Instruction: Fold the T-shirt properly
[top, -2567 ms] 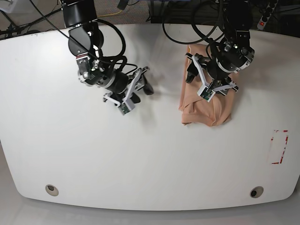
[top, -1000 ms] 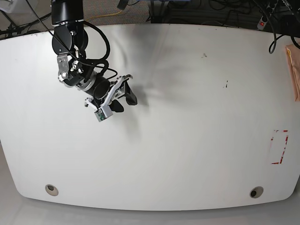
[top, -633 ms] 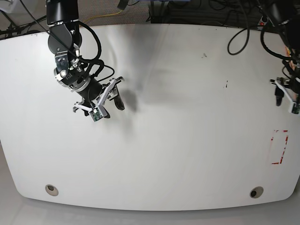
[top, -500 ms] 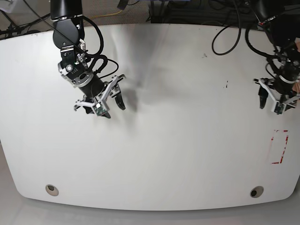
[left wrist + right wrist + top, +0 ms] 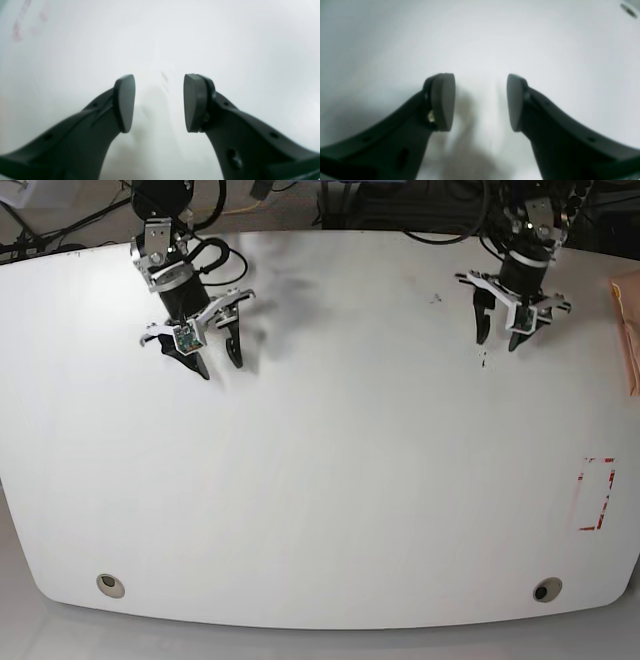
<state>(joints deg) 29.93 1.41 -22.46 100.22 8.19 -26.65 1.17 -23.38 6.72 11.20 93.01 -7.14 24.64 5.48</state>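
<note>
Only a narrow peach strip of the T-shirt (image 5: pixel 628 330) shows, lying at the far right edge of the white table (image 5: pixel 330 480); the frame cuts off the rest. My left gripper (image 5: pixel 497 342) hangs over the back right of the table, well left of the shirt. It is open and empty, as the left wrist view of the gripper (image 5: pixel 159 102) confirms over bare table. My right gripper (image 5: pixel 218 363) is at the back left, far from the shirt. It too is open with nothing between its fingers, seen close as the right gripper (image 5: pixel 481 102).
A red tape rectangle (image 5: pixel 597 493) marks the table near its right edge. Two round holes (image 5: pixel 110 585) (image 5: pixel 546 589) sit near the front corners. Small dark specks (image 5: pixel 483 360) lie just below my left gripper. Cables and a power strip (image 5: pixel 568 210) lie behind the table.
The left arm swung from the right edge inward to the back right, its jaws narrowing a little. The right arm drew back toward the rear left. The T-shirt stays at the right edge.
</note>
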